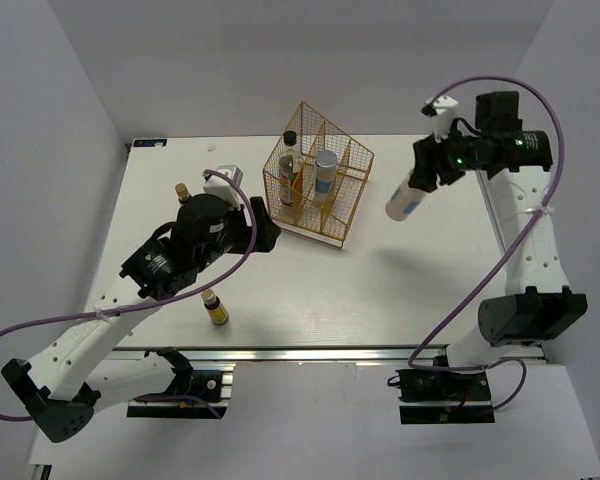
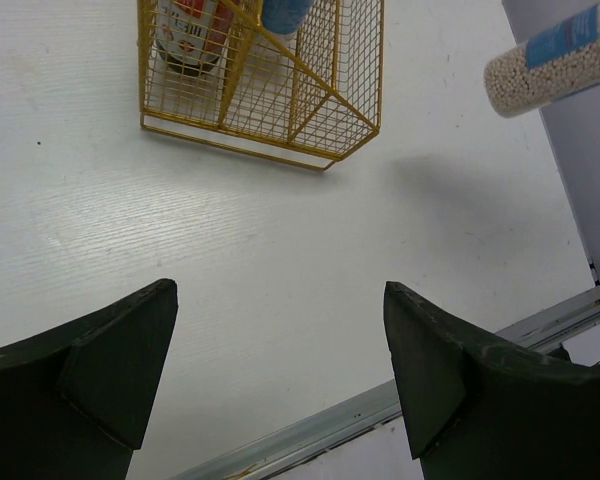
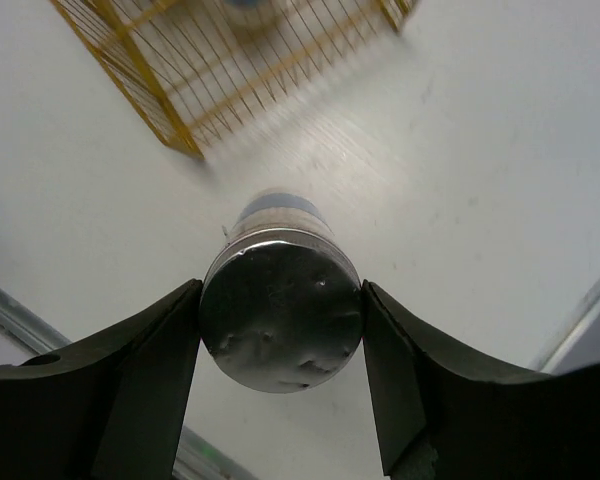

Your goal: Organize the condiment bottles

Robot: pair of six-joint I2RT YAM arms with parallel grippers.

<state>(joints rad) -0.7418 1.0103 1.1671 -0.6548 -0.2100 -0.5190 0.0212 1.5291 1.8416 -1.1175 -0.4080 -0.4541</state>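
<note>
My right gripper point(image 1: 421, 180) is shut on a white bottle with a blue label point(image 1: 404, 198), held tilted in the air to the right of the gold wire basket point(image 1: 356, 160). In the right wrist view its silver top point(image 3: 280, 320) fills the gap between the fingers point(image 3: 150, 370). A dark bottle with a red label point(image 1: 289, 163) and a second white bottle with a silver top point(image 1: 325, 170) stand in the basket. One yellow bottle point(image 1: 216, 308) stands near the front edge. Another point(image 1: 182, 190) peeks out behind my left arm. My left gripper point(image 2: 280, 340) is open over bare table.
From the left wrist the basket point(image 2: 260, 140) lies ahead, with the dark bottle point(image 2: 190, 30) inside and the held bottle point(image 2: 555, 65) at upper right. The table's metal front rail point(image 1: 310, 354) runs along the near edge. White walls enclose the left, back and right sides.
</note>
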